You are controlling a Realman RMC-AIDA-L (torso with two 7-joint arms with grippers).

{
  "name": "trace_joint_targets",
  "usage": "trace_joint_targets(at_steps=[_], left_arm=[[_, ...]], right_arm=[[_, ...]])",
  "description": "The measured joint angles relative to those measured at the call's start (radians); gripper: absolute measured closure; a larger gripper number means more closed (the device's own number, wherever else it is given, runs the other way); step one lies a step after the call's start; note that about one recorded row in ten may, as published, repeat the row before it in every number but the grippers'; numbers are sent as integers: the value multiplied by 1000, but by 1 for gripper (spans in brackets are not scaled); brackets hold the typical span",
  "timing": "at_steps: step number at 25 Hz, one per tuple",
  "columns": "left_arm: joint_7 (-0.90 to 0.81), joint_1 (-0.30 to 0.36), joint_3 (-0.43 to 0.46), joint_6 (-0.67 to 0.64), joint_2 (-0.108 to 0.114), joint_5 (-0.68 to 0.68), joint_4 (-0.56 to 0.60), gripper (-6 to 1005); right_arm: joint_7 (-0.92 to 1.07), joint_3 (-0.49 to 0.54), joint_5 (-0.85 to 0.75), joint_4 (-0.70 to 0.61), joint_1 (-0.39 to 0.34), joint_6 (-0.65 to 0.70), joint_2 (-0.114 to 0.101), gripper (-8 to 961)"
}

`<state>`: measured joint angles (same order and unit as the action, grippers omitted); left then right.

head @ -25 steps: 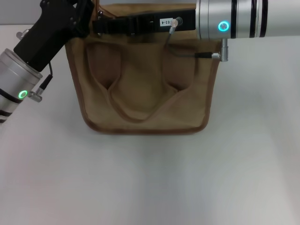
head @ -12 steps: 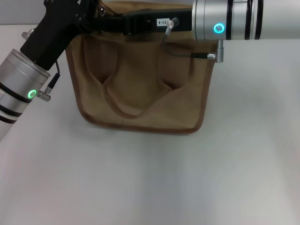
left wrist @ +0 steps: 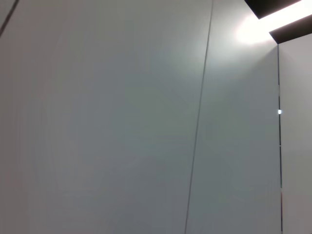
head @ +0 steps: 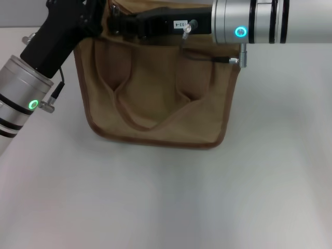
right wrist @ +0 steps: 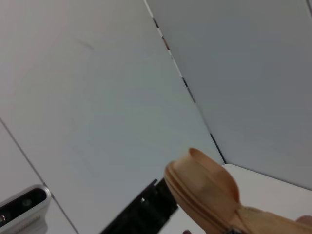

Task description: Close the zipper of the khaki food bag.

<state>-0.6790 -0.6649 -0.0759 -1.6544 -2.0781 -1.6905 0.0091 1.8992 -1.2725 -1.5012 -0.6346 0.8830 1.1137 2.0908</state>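
Note:
The khaki food bag (head: 155, 98) stands on the white table with its looped handle (head: 149, 123) facing me. My left gripper (head: 96, 15) is at the bag's top left corner. My right gripper (head: 118, 23) reaches across the bag's top from the right and ends near that same corner. In the head view the right arm hides the zipper. The right wrist view shows a raised tan end of the zipper (right wrist: 202, 187) close up; the silver pull tab is not plainly visible. The left wrist view shows wall and a bright ceiling light.
The white table (head: 166, 197) spreads in front of the bag and to both sides. A black part of the left arm (right wrist: 141, 212) shows beside the zipper end. A grey wall stands behind.
My right arm has slid a little to the left along the bag's top. My left arm has hardly moved. The bag's top has been pulled a bit leftward.

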Motion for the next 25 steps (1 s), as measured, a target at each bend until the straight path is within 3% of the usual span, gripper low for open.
trace_joint_targets(at_steps=[3,4,6,7,12,13,15,17,18,19,22,25], left_arm=[[-12,15,38,-5,2,-1,0,970],[-18,22,52,-6,3,-1,0,970],[-25,37,82,-7,3,-2,0,970],[-27,45,95,-7,4,-2,0,970],[-30,66,141,-10,6,-2,4,969],[-30,72,153,-10,6,-2,8,969],[-31,73,155,-10,6,-2,9,970],[-31,74,157,-10,8,-2,10,970],[-33,74,159,-10,9,0,12,970],[-33,74,159,-10,9,0,12,970],[-41,74,158,-8,9,0,14,969],[-45,72,156,-4,8,-4,13,969]], right_arm=[[-2,4,0,-7,-15,1,-2,874],[0,6,-4,-36,-60,6,-8,890],[4,6,-7,-53,-81,11,-11,921],[16,9,-9,-94,-133,38,-20,937],[51,40,-28,-165,-220,84,-35,945],[81,101,-75,-216,-280,117,-37,946],[90,138,-103,-231,-303,136,-37,946],[96,224,-145,-245,-339,175,-32,947],[92,318,-159,-245,-369,218,-31,948],[92,318,-159,-245,-369,218,-31,948],[11,451,-127,-211,-402,334,-28,950],[-188,557,-55,-108,-433,496,-40,816]])
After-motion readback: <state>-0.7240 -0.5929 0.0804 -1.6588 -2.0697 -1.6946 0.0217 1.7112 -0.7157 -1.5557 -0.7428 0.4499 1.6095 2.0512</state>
